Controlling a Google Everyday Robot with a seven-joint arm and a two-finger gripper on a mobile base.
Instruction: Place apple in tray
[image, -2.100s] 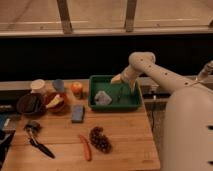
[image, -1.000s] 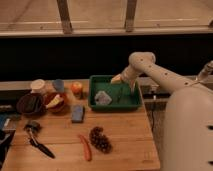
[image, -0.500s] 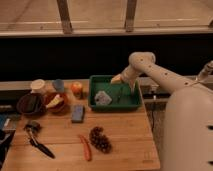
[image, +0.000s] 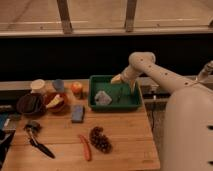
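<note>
Nothing has moved since the earlier frames: arm, apple and everything on the table sit exactly as they did two seconds back.

Gripper (image: 131, 88) hangs over the right rear part of the tray (image: 115, 106), low, near the far wall. It is spread open. It does not look like it carries anything.

Apple (image: 76, 88) is outside the tray, upright on the wooden table (image: 125, 137), just beside the tray's left wall, near the back edge. It is not in the tray and not in the gripper, and the tray lies between the two.

Inside the tray: one pale grey crumpled item (image: 102, 97) at the left half, with a thin dark item just right of the middle.

Other stuff:
- blue block (image: 78, 113) in front of the apple
- carrot (image: 85, 147) and grape bunch (image: 100, 139) near the front edge
- dark bowl (image: 30, 104) and red bowl (image: 54, 101) with something yellow in it, at the left
- two cups (image: 38, 86) behind them
- black-handled tool (image: 39, 142) at front left

Progress, as I judge it: basically zero. Reach, grasp, lift, carry and release are all left. The arm must cross leftward over the tray to get at the apple. The drop spot is easy; the right half of the tray avoids the grey item.
</note>
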